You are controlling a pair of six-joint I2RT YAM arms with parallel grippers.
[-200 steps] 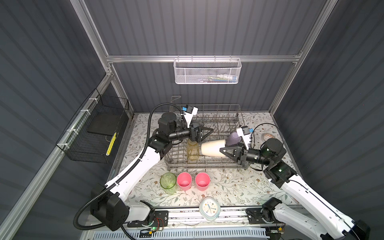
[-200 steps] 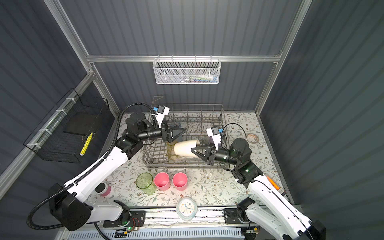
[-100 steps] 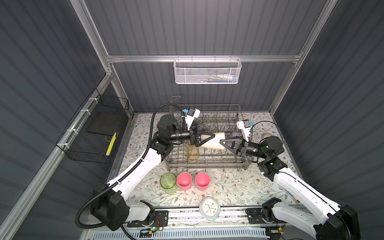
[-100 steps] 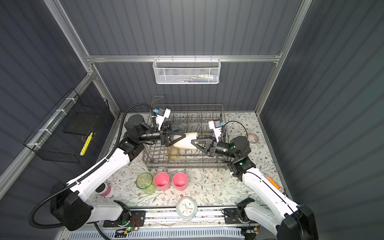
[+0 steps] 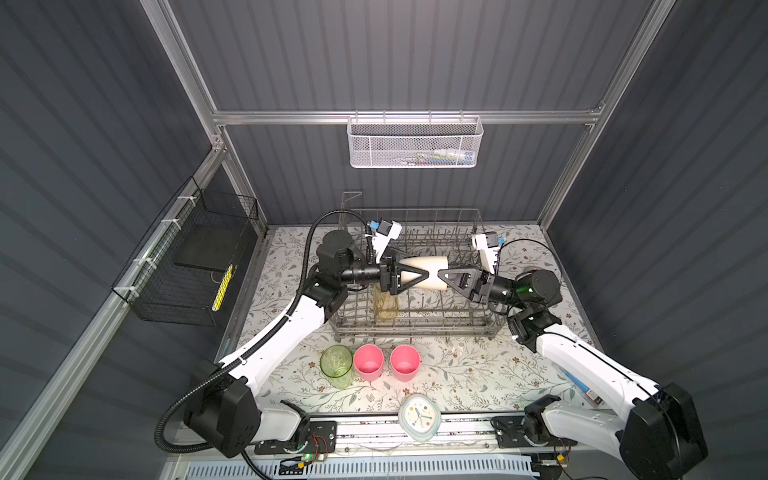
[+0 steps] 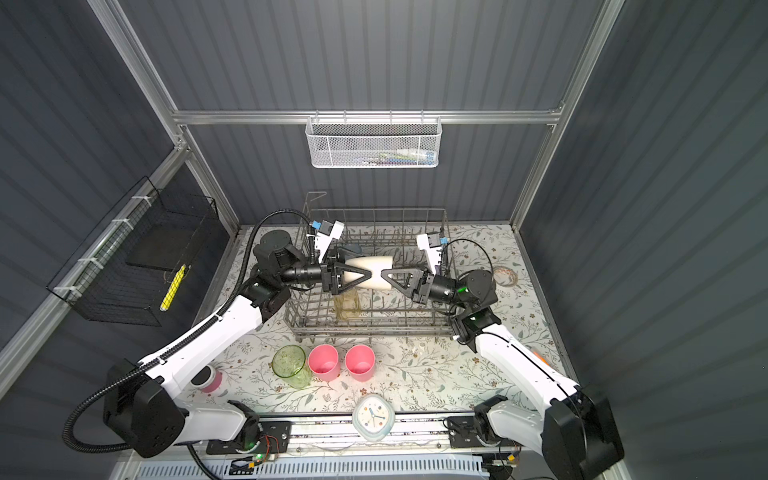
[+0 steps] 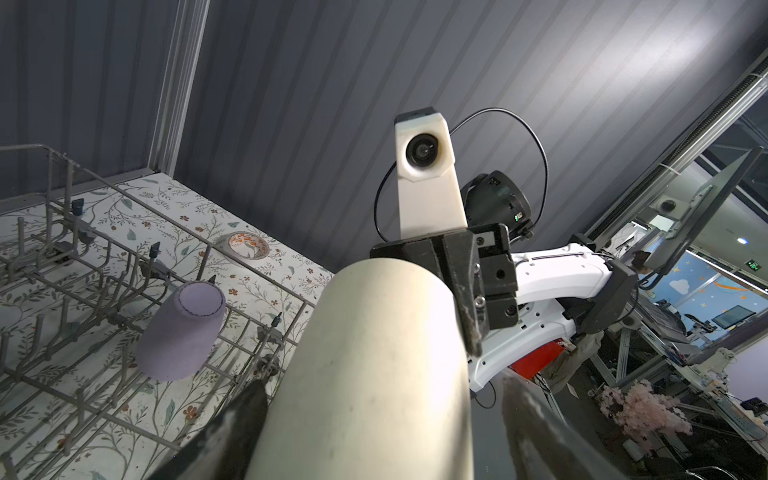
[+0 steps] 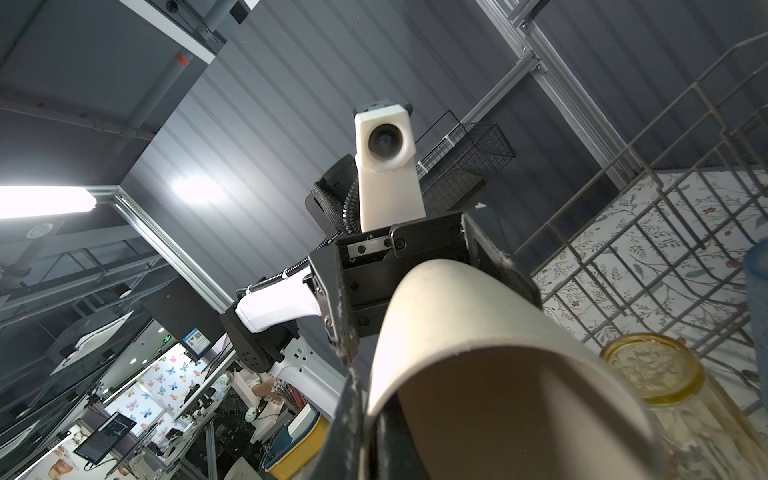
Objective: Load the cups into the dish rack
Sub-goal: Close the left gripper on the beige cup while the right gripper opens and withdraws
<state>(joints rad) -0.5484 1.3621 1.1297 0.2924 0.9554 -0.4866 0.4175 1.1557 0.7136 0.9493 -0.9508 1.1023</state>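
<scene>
While right claw (image 5: pixel 441 274) grips beige cup (image 5: pixel 428 264), dish rack (image 5: pixel 415 332) holds yellow cup (image 5: pixel 385 306).

My left gripper (image 7: pixel 382 386) straddles the beige cup (image 7: pixel 374 353), which lies lengthwise toward my camera. My two fingers (image 7: pixel 232 428) are blurred and spread to either side of it, one with a clear gap to the cup wall. At the cup's far end the right gripper (image 7: pixel 467 307) is clamped on it, its wrist camera (image 7: pixel 424 162) facing me. Beyond, a lavender cup (image 7: pixel 183 332) sits mouth down in the dish rack (image 7: pixel 66 257), and a tape roll (image 7: pixel 247 245) lies on the floral table (image 7: pixel 183 195).
</scene>
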